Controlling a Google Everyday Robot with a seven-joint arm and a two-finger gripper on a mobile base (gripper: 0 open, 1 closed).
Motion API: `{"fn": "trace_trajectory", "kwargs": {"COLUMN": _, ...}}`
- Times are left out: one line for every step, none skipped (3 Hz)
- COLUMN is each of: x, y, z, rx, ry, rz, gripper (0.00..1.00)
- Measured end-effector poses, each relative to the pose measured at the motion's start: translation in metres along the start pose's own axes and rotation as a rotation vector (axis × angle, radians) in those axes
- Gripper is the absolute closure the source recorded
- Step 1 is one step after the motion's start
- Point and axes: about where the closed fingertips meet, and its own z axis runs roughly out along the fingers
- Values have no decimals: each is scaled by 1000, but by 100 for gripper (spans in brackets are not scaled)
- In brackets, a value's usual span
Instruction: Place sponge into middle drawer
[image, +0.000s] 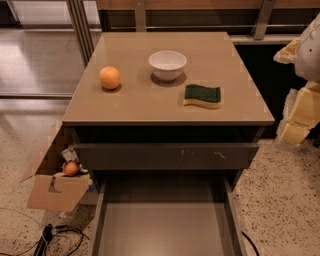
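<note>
While the sponge (202, 95) lay flat on the cabinet top (145, 107), dark green side up with its yellow layer showing along the near edge, the gripper (299, 110) hung at the far right edge of the camera view. It was off the cabinet's right side and well apart from the sponge. It showed only as pale yellowish and white blocky shapes cut off by the frame, and it was spread wide open, grasping nothing. The sponge sat on the right half of the top, nearer the camera than the white bowl (167, 64) and a little to its right, close to it but not touching. An orange (109, 77) rested on the left half, well apart from both. Under the top, a drawer with a dark front panel (165, 156) marked by small pale scratches stood slightly out. Below that, the middle drawer (162, 225) stood far out toward the camera, its plain grey-brown floor lying between thin dark side walls and its front cut off by the lower edge. Left of the cabinet, an open cardboard box (55, 192) sat on the speckled floor (280, 200) with a small orange round thing (71, 168) in it, and dark cables (60, 237) trailed at the lower left corner.
</note>
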Motion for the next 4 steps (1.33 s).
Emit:
{"fn": "trace_trajectory", "kwargs": {"x": 0, "y": 0, "z": 0, "rx": 0, "ry": 0, "rz": 0, "gripper": 0}}
{"fn": "trace_trajectory", "kwargs": {"x": -9, "y": -8, "z": 5, "rx": -9, "ry": -12, "rz": 11, "gripper": 0}}
{"fn": "trace_trajectory", "kwargs": {"x": -53, "y": -32, "z": 19, "rx": -19, "ry": -92, "rz": -15, "gripper": 0}}
{"fn": "trace_trajectory", "kwargs": {"x": -97, "y": -62, "z": 33, "rx": -17, "ry": -186, "rz": -50, "gripper": 0}}
